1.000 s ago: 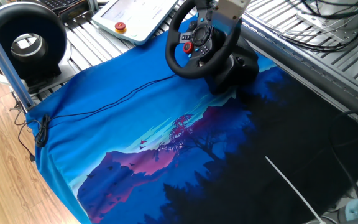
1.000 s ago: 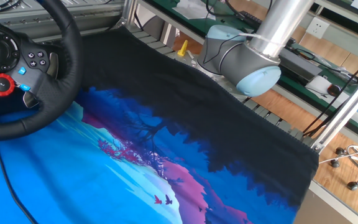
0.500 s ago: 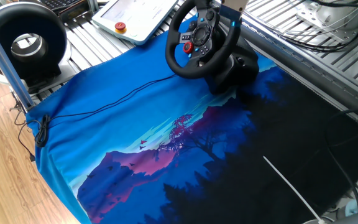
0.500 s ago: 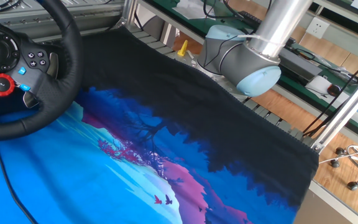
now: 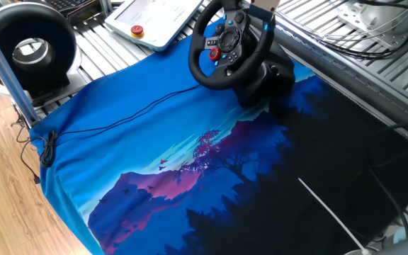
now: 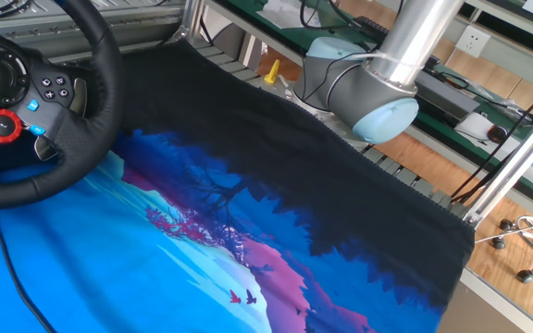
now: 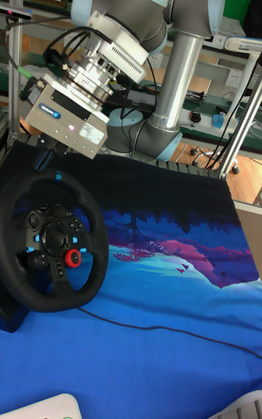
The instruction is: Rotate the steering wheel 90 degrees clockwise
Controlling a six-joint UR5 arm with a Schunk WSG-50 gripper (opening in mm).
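Steering wheel (image 7: 51, 241) upright on base | end effector (image 7: 45, 159) at top rim, grip state unclear | label unreadable

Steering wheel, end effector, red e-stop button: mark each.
steering wheel (image 7: 100, 259), tall fixed view, right side of rim.
end effector (image 7: 45, 161), tall fixed view, dark fingers below the body.
red e-stop button (image 5: 137, 30), one fixed view, button cap on the white pendant.

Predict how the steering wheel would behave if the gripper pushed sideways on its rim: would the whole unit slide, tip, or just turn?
The steering wheel would probably just turn, since its round rim sits on a hub. Its bulky black base looks heavy and low, so tipping seems unlikely. The base rests on the printed cloth, so a hard push might drag or wrinkle that cloth.
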